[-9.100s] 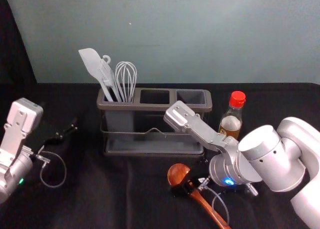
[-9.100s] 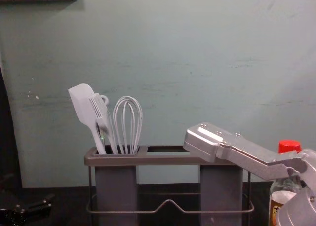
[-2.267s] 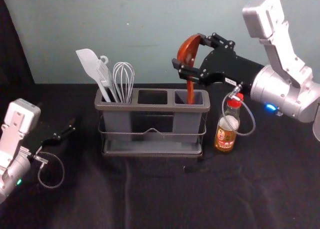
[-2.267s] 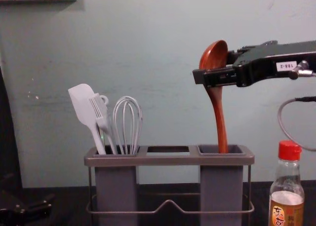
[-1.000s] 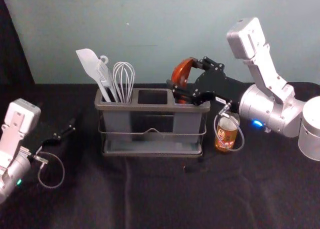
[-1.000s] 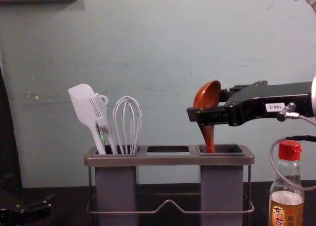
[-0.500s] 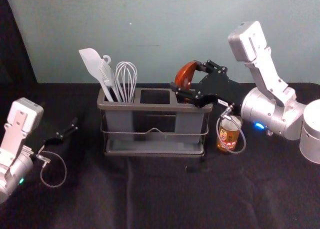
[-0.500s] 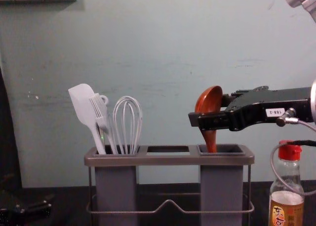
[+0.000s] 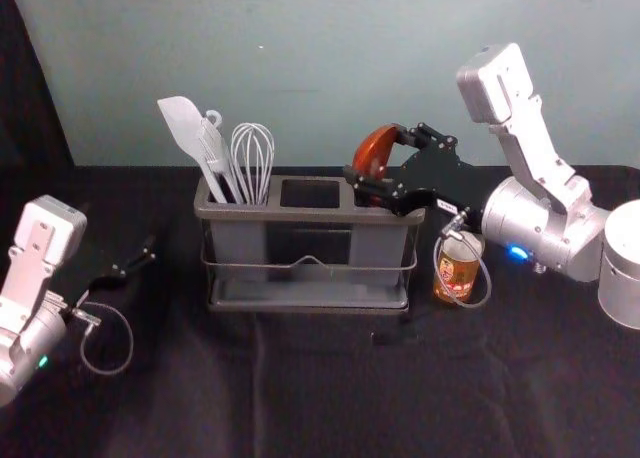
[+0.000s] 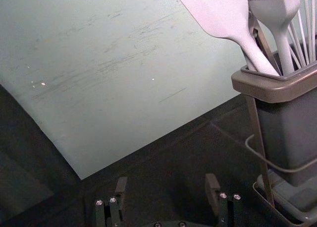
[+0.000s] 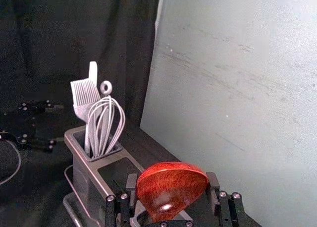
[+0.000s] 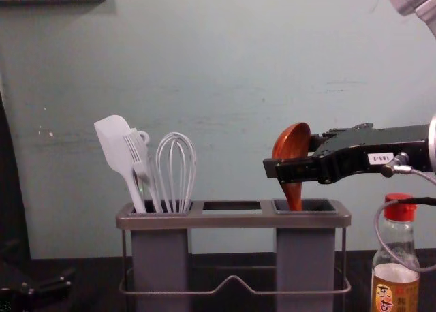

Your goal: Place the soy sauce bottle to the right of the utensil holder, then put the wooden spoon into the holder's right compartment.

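wooden spoon (image 12: 293,140) upright, lower handle hidden inside the holder's (image 12: 231,221) right compartment, bowl clamped by right gripper (image 9: 372,158); bottle (image 9: 458,278) partly hidden, right of holder. left gripper (image 9: 137,258) parked left, fingers apart.

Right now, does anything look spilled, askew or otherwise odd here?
Nothing stands out; I see no spill. The soy sauce bottle stands upright right of the utensil holder; the right gripper holds the wooden spoon, handle down in the right compartment. The left gripper is open, to the holder's left.
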Controlling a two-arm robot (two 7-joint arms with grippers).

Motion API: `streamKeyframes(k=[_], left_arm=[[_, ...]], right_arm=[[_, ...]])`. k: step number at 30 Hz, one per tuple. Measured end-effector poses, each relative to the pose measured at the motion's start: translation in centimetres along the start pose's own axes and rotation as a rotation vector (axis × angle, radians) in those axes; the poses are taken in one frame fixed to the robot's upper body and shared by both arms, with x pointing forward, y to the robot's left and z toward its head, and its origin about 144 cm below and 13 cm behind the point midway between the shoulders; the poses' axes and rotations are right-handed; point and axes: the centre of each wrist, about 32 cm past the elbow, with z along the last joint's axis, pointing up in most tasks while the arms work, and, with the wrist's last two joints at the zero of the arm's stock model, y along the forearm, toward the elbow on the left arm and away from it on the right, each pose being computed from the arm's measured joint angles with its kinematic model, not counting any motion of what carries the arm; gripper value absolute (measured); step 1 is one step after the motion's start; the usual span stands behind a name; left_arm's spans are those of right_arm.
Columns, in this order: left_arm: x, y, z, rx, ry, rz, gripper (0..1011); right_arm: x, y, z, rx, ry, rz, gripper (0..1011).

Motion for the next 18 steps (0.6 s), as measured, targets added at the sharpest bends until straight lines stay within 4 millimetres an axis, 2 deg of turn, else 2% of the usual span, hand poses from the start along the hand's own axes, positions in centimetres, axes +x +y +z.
streamKeyframes(k=[11,12,18], left_arm=[[0.00,0.00,0.00,0.000,0.000,0.000,1011],[0.00,0.00,0.00,0.000,0.000,0.000,1011],[0.00,0.00,0.00,0.000,0.000,0.000,1011]], right_arm=[[0.01,-0.01,0.04,0.004,-0.002,0.002,846],[0.01,-0.01,0.05,0.004,-0.003,0.002,889],[0.01,-0.02,0.08,0.005,-0.004,0.003,1002]])
